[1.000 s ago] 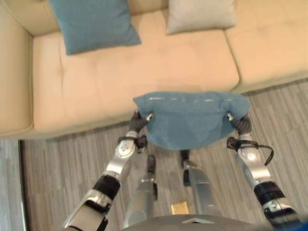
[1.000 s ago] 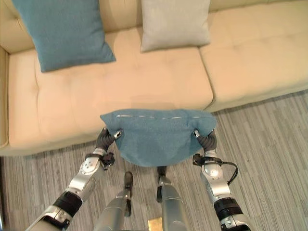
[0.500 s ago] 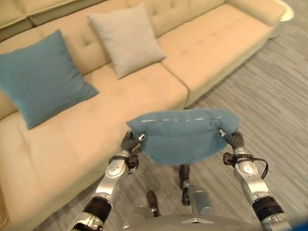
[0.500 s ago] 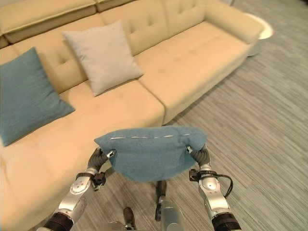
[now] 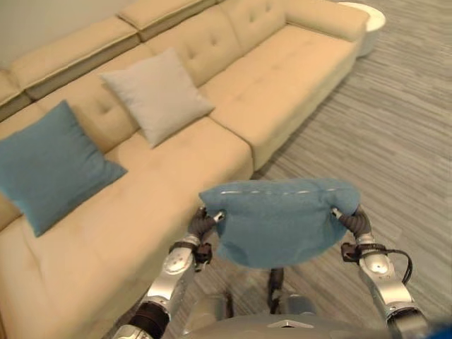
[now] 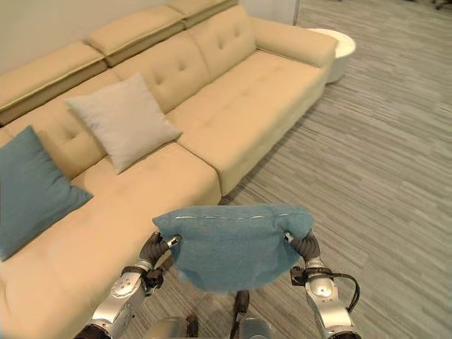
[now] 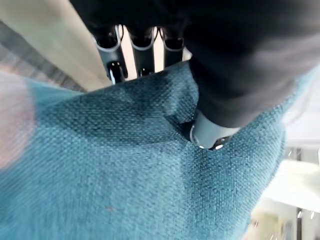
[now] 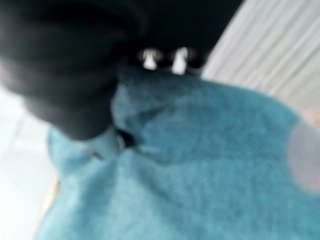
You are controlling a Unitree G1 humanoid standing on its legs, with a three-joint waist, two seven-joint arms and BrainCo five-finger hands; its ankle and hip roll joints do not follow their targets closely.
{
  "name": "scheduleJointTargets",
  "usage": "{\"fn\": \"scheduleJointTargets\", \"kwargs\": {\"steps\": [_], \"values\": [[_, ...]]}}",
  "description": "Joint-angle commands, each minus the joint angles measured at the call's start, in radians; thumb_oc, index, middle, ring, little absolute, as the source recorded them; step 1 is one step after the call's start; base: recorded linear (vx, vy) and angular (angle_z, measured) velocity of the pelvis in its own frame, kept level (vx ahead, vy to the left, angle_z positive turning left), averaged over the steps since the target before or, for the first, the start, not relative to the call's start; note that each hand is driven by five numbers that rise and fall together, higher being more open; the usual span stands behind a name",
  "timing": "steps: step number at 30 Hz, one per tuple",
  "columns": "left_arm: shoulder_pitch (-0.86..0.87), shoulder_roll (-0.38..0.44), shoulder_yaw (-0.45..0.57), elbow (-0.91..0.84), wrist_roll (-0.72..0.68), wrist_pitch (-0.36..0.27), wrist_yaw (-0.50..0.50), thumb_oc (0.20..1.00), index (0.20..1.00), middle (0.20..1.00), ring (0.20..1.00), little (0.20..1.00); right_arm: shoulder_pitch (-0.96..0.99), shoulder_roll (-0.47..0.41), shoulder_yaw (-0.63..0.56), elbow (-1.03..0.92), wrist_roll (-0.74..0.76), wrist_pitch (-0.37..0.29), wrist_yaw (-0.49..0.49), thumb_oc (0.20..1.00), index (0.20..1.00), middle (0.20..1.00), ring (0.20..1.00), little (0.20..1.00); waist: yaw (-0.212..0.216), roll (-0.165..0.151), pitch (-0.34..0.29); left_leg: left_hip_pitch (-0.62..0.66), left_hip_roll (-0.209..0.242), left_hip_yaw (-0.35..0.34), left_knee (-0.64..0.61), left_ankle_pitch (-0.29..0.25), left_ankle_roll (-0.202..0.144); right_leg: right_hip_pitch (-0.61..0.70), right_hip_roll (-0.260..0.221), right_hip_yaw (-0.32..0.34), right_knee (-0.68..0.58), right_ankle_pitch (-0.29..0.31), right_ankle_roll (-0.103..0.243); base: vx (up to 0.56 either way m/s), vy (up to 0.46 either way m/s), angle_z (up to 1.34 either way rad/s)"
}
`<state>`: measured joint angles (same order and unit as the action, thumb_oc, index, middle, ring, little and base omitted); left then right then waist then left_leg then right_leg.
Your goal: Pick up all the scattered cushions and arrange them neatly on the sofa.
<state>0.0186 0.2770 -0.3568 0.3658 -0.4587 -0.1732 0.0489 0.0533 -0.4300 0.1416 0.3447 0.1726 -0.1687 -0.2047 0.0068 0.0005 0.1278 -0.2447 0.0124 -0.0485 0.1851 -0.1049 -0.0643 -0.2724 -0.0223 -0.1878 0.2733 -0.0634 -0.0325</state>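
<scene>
Left eye view shows the carried teal cushion (image 5: 279, 220) held up in the air between both hands, over the floor (image 5: 395, 141) just in front of the sofa (image 5: 233, 113). The left hand (image 5: 203, 223) pinches its left corner and the right hand (image 5: 352, 218) its right corner. A second teal cushion (image 5: 49, 164) leans against the backrest at the far left, and a grey cushion (image 5: 157, 93) stands to its right, a little apart. By my reading, the step in hand is the carry; the next move calls for reaching toward the free seat to the right of the grey cushion and setting this one upright against the backrest, in line with the other two

Right eye view gives the same scene, with a round white side table (image 6: 337, 44) past the sofa's far right arm in fuller sight

Left wrist view adds what the head views cannot: the thumb (image 7: 210, 132) presses into the teal weave while the fingers (image 7: 142, 47) curl over the cushion's edge, a firm pinch

Right wrist view is blurred, yet the fingers (image 8: 162, 59) show curled over the cloth edge and the thumb dug into it, so this side looks pinched likewise
</scene>
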Motion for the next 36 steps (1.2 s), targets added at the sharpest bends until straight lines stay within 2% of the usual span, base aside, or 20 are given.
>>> {"fn": "scheduleJointTargets", "kwargs": {"steps": [1, 2, 3, 6, 8, 10, 14, 17, 18, 19, 20, 21, 26, 28, 30, 31, 32, 34, 35, 36], "values": [[-0.064, 0.006, 0.012, -0.102, -0.002, -0.071, -0.01, 0.2, 0.2, 0.2, 0.2, 0.2, -0.071, 0.008, -0.002, -0.067, 0.011, -0.078, -0.015, 0.2, 0.2, 0.2, 0.2, 0.2, 0.026, -0.055, -0.01, -0.062, -0.08, -0.021, -0.044, 0.139, 0.01, 0.224, 0.014, 0.101, -0.314, 0.078, 0.106, 0.13, 0.047, 0.02], [-0.068, 0.005, 0.02, -0.108, -0.019, -0.071, -0.005, 0.2, 0.2, 0.2, 0.2, 0.2, -0.078, 0.008, 0.002, -0.067, 0.012, -0.076, -0.021, 0.2, 0.2, 0.2, 0.2, 0.2, 0.036, -0.05, -0.006, -0.078, -0.081, -0.029, -0.054, 0.158, 0.005, 0.23, 0.023, 0.124, -0.313, 0.073, 0.101, 0.06, 0.033, -0.08], [-0.069, 0.005, 0.02, -0.108, -0.019, -0.071, -0.005, 0.2, 0.2, 0.2, 0.2, 0.2, -0.079, 0.008, 0.002, -0.067, 0.012, -0.076, -0.021, 0.2, 0.2, 0.2, 0.2, 0.2, 0.038, -0.051, -0.005, -0.077, -0.08, -0.027, -0.055, 0.158, 0.005, 0.23, 0.023, 0.126, -0.313, 0.073, 0.101, 0.13, 0.105, -0.69], [-0.063, -0.001, 0.058, -0.126, -0.057, -0.078, 0.014, 0.2, 0.2, 0.2, 0.2, 0.2, -0.086, 0.015, 0.014, -0.078, 0.009, -0.072, -0.016, 0.2, 0.2, 0.2, 0.2, 0.2, 0.054, -0.037, -0.012, -0.044, -0.071, -0.037, -0.077, 0.152, 0.012, 0.247, 0.041, 0.187, -0.296, 0.045, 0.099, 0.22, 0.166, -1.49], [-0.059, 0.022, 0.082, -0.141, -0.048, -0.077, 0.015, 0.2, 0.2, 0.2, 0.2, 0.2, -0.071, 0.022, 0.008, -0.086, 0.0, -0.063, 0.001, 0.2, 0.2, 0.2, 0.2, 0.2, 0.057, -0.041, -0.035, -0.002, -0.068, -0.007, -0.073, 0.131, 0.031, 0.269, 0.011, 0.22, -0.252, 0.009, 0.107, 0.32, 0.263, -0.96], [-0.058, 0.029, 0.085, -0.144, -0.043, -0.077, 0.016, 0.2, 0.2, 0.2, 0.2, 0.2, -0.071, 0.025, 0.01, -0.085, -0.002, -0.062, 0.004, 0.2, 0.2, 0.2, 0.2, 0.2, 0.064, -0.044, -0.037, 0.01, -0.067, 0.005, -0.071, 0.122, 0.038, 0.27, 0.004, 0.227, -0.236, 0.002, 0.11, 0.16, 0.146, -0.61], [-0.047, 0.046, 0.096, -0.157, -0.031, -0.072, 0.007, 0.2, 0.2, 0.2, 0.2, 0.2, -0.077, 0.043, 0.013, -0.08, -0.013, -0.058, 0.023, 0.2, 0.2, 0.2, 0.2, 0.2, 0.075, -0.051, -0.04, 0.052, -0.064, 0.051, -0.071, 0.087, 0.066, 0.237, -0.013, 0.239, -0.136, 0.005, 0.156, 0.12, 0.13, -0.38], [-0.049, 0.056, 0.097, -0.156, -0.032, -0.072, 0.005, 0.2, 0.2, 0.2, 0.2, 0.2, -0.087, 0.056, 0.019, -0.083, -0.012, -0.055, 0.033, 0.2, 0.2, 0.2, 0.2, 0.2, 0.073, -0.041, -0.031, 0.069, -0.055, 0.07, -0.076, 0.073, 0.079, 0.167, -0.023, 0.211, -0.031, 0.023, 0.184, 0.06, 0.076, -0.27], [-0.049, 0.056, 0.097, -0.156, -0.032, -0.072, 0.005, 0.2, 0.2, 0.2, 0.2, 0.2, -0.087, 0.056, 0.019, -0.083, -0.012, -0.054, 0.033, 0.2, 0.2, 0.2, 0.2, 0.2, 0.073, -0.042, -0.032, 0.068, -0.055, 0.071, -0.075, 0.072, 0.079, 0.164, -0.023, 0.212, -0.027, 0.021, 0.184, 0.11, 0.052, -0.09], [-0.048, 0.057, 0.095, -0.159, -0.029, -0.074, 0.001, 0.2, 0.2, 0.2, 0.2, 0.2, -0.092, 0.06, 0.024, -0.083, -0.018, -0.052, 0.036, 0.2, 0.2, 0.2, 0.2, 0.2, 0.07, -0.04, -0.028, 0.093, -0.053, 0.082, -0.085, 0.06, 0.08, 0.132, -0.042, 0.162, -0.039, 0.034, 0.183, 0.24, 0.002, -0.17], [-0.04, 0.058, 0.094, -0.166, -0.028, -0.071, -0.006, 0.2, 0.2, 0.2, 0.2, 0.2, -0.095, 0.057, 0.025, -0.084, -0.021, -0.052, 0.037, 0.2, 0.2, 0.2, 0.2, 0.2, 0.061, -0.041, -0.028, 0.131, -0.054, 0.09, -0.107, 0.044, 0.08, 0.103, -0.059, 0.106, -0.113, 0.069, 0.171, 0.3, -0.009, -0.2], [-0.037, 0.057, 0.094, -0.169, -0.029, -0.069, -0.008, 0.2, 0.2, 0.2, 0.2, 0.2, -0.096, 0.056, 0.027, -0.085, -0.017, -0.051, 0.037, 0.2, 0.2, 0.2, 0.2, 0.2, 0.055, -0.041, -0.025, 0.144, -0.056, 0.092, -0.111, 0.037, 0.081, 0.098, -0.061, 0.091, -0.15, 0.085, 0.171, 0.29, -0.047, -0.35], [-0.057, 0.049, 0.092, -0.15, -0.029, -0.066, -0.008, 0.2, 0.2, 0.2, 0.2, 0.2, -0.103, 0.051, 0.025, -0.094, -0.016, -0.046, 0.032, 0.2, 0.2, 0.2, 0.2, 0.2, 0.013, -0.04, -0.007, 0.225, -0.056, 0.074, -0.131, -0.003, 0.07, -0.003, -0.068, 0.045, -0.255, 0.162, 0.189, 0.27, -0.08, -0.08], [-0.065, 0.045, 0.084, -0.148, -0.022, -0.068, -0.012, 0.2, 0.2, 0.2, 0.2, 0.2, -0.092, 0.045, 0.024, -0.104, -0.019, -0.047, 0.035, 0.2, 0.2, 0.2, 0.2, 0.2, 0.007, -0.052, -0.014, 0.257, -0.068, 0.059, -0.125, -0.04, 0.064, 0.022, -0.075, 0.043, -0.273, 0.178, 0.183, 0.3, -0.141, 0.4], [-0.063, 0.04, 0.077, -0.148, -0.016, -0.067, -0.013, 0.2, 0.2, 0.2, 0.2, 0.2, -0.085, 0.045, 0.022, -0.105, -0.02, -0.047, 0.036, 0.2, 0.2, 0.2, 0.2, 0.2, 0.003, -0.054, -0.02, 0.272, -0.064, 0.058, -0.119, -0.054, 0.059, 0.032, -0.073, 0.04, -0.267, 0.181, 0.175, 0.32, -0.17, 0.38], [-0.053, 0.025, 0.077, -0.155, -0.029, -0.069, -0.016, 0.2, 0.2, 0.2, 0.2, 0.2, -0.056, 0.042, 0.02, -0.115, -0.019, -0.052, 0.048, 0.2, 0.2, 0.2, 0.2, 0.2, -0.01, -0.057, -0.038, 0.261, -0.018, 0.064, 0.019, -0.053, 0.014, 0.078, -0.055, 0.039, -0.257, 0.165, 0.146, 0.38, -0.301, 0.51], [-0.061, 0.021, 0.07, -0.153, -0.036, -0.066, -0.015, 0.2, 0.2, 0.2, 0.2, 0.2, -0.049, 0.038, 0.013, -0.117, -0.008, -0.06, 0.043, 0.2, 0.2, 0.2, 0.2, 0.2, -0.008, -0.06, -0.025, 0.18, 0.008, 0.062, 0.197, -0.014, -0.009, 0.106, -0.047, 0.037, -0.257, 0.157, 0.125, 0.42, -0.375, 0.32], [-0.07, 0.015, 0.059, -0.151, -0.044, -0.067, -0.009, 0.2, 0.2, 0.2, 0.2, 0.2, -0.055, 0.025, 0.02, -0.116, 0.007, -0.064, 0.036, 0.2, 0.2, 0.2, 0.2, 0.2, 0.005, -0.077, -0.01, 0.076, 0.007, 0.052, 0.357, 0.048, 0.006, 0.131, -0.038, 0.035, -0.262, 0.133, 0.093, 0.15, -0.233, 0.27], [-0.074, 0.014, 0.055, -0.15, -0.047, -0.066, -0.007, 0.2, 0.2, 0.2, 0.2, 0.2, -0.055, 0.02, 0.016, -0.117, 0.009, -0.06, 0.03, 0.2, 0.2, 0.2, 0.2, 0.2, 0.01, -0.083, -0.001, 0.028, 0.006, 0.054, 0.407, 0.055, 0.014, 0.146, -0.037, 0.032, -0.263, 0.12, 0.085, 0.19, -0.188, 0.11], [-0.078, 0.011, 0.052, -0.15, -0.054, -0.065, -0.007, 0.2, 0.2, 0.2, 0.2, 0.2, -0.056, 0.017, 0.015, -0.118, 0.013, -0.057, 0.03, 0.2, 0.2, 0.2, 0.2, 0.2, 0.015, -0.088, 0.002, -0.016, 0.001, 0.065, 0.406, 0.04, 0.025, 0.16, -0.035, 0.03, -0.264, 0.104, 0.081, 0.22, -0.125, -0.03]]}}
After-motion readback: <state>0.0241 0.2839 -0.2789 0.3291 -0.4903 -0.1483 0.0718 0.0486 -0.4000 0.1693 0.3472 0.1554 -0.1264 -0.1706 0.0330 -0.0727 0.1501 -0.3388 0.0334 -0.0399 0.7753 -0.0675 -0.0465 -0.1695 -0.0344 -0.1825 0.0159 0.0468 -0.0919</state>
